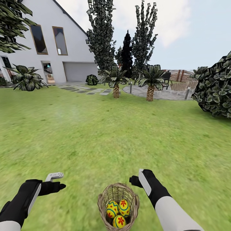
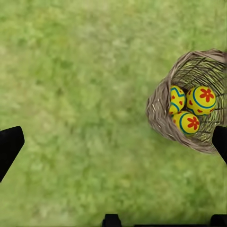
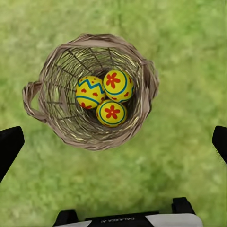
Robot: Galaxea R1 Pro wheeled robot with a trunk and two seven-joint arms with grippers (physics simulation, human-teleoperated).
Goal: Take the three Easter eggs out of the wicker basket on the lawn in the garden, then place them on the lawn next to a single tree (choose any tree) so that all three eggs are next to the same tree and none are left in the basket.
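I see the three Easter eggs (image 3: 106,96) bunched together, touching, at the bottom of the wicker basket (image 3: 47,75), which stands upright on the lawn (image 1: 96,128) at my 6 o'clock. My right gripper (image 3: 113,142) hangs just above the basket, fingers spread wide. My left gripper (image 2: 113,142), near 8 o'clock, is also spread wide over bare grass.

Three Easter eggs (image 1: 118,210) lie in the wicker basket (image 1: 103,200) on the lawn (image 1: 96,134), between both arms.
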